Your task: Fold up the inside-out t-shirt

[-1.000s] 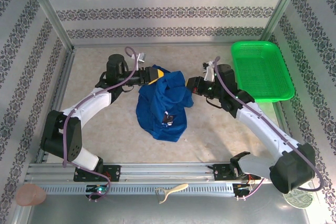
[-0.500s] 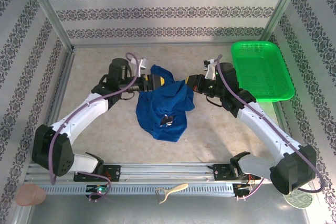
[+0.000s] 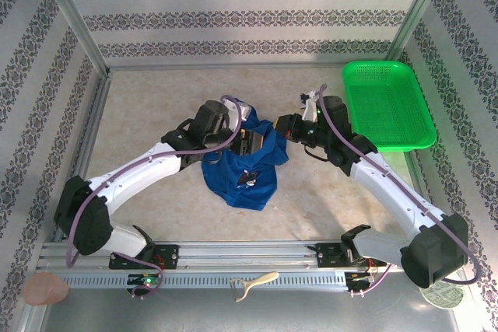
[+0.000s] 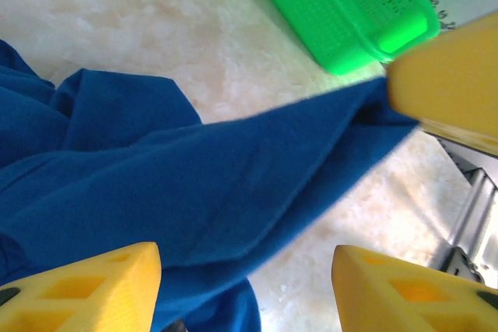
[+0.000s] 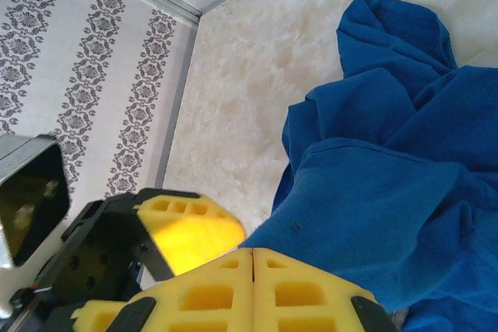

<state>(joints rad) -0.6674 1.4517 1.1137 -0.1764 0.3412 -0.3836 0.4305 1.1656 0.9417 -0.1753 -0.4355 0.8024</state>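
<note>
Inside-out t-shirt [image 3: 237, 172] is lying rumpled around the middle of the counter [image 3: 148, 114], its royal blue cloth soft, matte and bunching into loose folds, with a small white mark [image 3: 250, 179] showing on the near part. One corner is stretching up taut into a narrow peak. The right claw [image 3: 282, 126] is pinching that corner, its blocky yellow fingers [image 5: 210, 297] pressing fully together. The left claw [image 3: 253, 141] is hovering over the cloth with its yellow fingers [image 4: 93, 281] spread apart, gripping nothing. The counter is looking pale, mottled and stone-like. A green plastic mesh basket [image 3: 389, 106] is sitting at the far right corner.
</note>
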